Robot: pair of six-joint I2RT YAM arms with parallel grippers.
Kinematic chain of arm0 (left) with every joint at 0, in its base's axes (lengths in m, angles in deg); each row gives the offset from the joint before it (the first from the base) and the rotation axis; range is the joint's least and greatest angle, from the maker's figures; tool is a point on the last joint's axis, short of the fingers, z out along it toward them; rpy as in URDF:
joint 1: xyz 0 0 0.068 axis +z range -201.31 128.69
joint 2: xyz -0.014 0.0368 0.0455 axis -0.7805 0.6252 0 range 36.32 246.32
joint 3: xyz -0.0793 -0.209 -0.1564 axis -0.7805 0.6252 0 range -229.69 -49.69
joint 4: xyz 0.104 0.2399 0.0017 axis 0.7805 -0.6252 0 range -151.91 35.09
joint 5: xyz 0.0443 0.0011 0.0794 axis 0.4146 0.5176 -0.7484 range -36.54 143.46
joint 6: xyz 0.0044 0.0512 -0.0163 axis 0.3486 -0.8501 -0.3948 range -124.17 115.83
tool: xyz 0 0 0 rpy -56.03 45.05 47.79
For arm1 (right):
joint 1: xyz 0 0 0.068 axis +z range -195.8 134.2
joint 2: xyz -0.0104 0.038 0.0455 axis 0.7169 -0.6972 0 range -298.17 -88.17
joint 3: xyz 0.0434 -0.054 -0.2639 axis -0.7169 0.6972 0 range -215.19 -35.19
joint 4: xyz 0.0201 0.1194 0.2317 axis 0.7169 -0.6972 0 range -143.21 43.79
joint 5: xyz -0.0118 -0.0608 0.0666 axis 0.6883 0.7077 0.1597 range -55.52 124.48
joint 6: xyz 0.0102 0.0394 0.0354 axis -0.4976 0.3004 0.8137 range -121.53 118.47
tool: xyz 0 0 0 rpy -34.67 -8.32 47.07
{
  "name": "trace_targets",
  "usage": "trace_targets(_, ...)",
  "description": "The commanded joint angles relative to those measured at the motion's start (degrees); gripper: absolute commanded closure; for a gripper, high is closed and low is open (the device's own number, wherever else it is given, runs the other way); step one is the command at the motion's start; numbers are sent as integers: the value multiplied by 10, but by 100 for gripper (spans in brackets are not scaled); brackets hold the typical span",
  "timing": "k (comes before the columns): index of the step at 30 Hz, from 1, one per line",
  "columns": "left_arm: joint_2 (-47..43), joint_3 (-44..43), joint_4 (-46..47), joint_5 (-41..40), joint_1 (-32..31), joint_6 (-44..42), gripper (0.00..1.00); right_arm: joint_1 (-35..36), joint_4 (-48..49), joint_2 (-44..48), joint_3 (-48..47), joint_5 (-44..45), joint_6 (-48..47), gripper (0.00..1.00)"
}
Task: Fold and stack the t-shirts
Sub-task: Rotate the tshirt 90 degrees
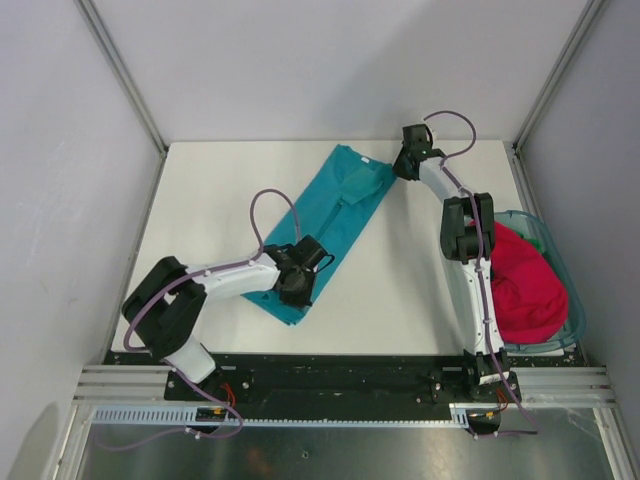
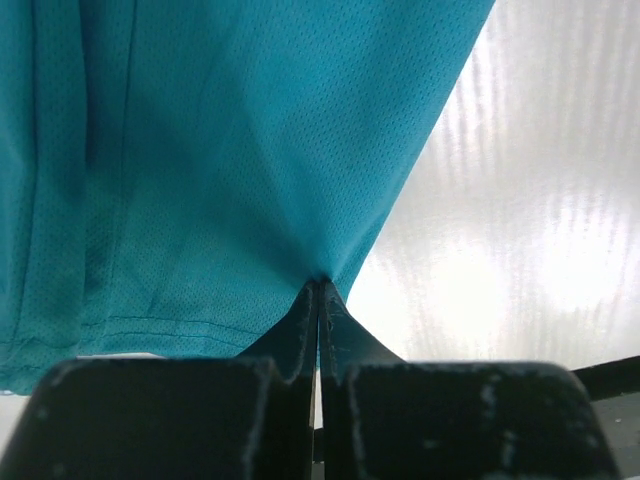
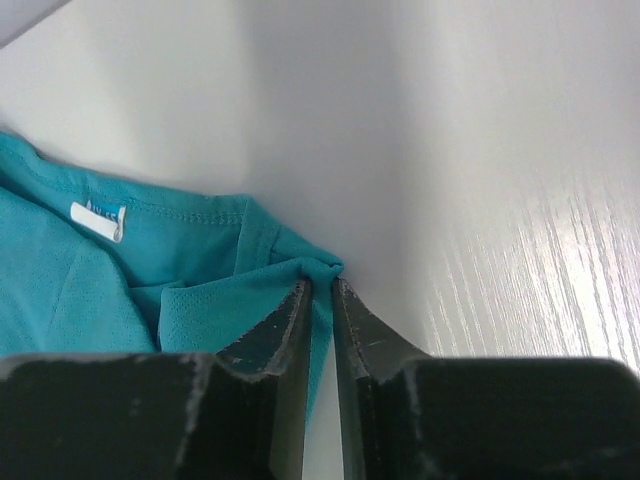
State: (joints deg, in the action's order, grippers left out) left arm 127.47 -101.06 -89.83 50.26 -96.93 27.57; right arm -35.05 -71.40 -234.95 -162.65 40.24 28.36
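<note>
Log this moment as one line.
left gripper: shut on teal t-shirt near end | right gripper: shut on far end | magenta t-shirt: in basket

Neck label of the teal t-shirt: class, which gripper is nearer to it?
Right. The right gripper pinches the teal t-shirt near the neck label; the left gripper holds its opposite, hem end.

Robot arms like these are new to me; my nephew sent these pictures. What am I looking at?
Two robot arms, each ending in a two-finger gripper, stand at a table. The wide picture looks down from above; the close-ups come from cameras on each wrist. A teal shirt lies on the table, folded lengthwise; a red shirt sits in a basket at the right. The left gripper pinches the teal shirt's near hem; the right gripper nips its far corner.
</note>
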Motion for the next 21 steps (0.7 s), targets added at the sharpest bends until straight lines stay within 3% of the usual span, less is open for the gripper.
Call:
trace_targets(1, 16, -44, 6, 21, -16, 18, 100, -4, 2, -36, -51, 17, -12, 85)
trace_targets(5, 42, -75, 6, 36, -27, 26, 100, -6, 7, -53, -81, 28, -17, 95)
trace_targets(9, 76, -115, 6, 55, -39, 39, 100, -11, 22, -64, -101, 37, -19, 93)
trace_targets(11, 97, -140, 6, 62, -48, 47, 100, -14, 23, -68, -117, 35, -19, 85)
trace_targets(17, 157, -219, 7, 74, -79, 71, 100, -27, -1, -52, -145, 18, -19, 44)
trace_targets(19, 168, -240, 7, 76, -84, 73, 97, -30, -18, -32, -138, 12, -19, 38)
trace_targets(21, 171, -251, 8, 75, -88, 70, 85, -33, -36, -5, -124, 1, -14, 35)
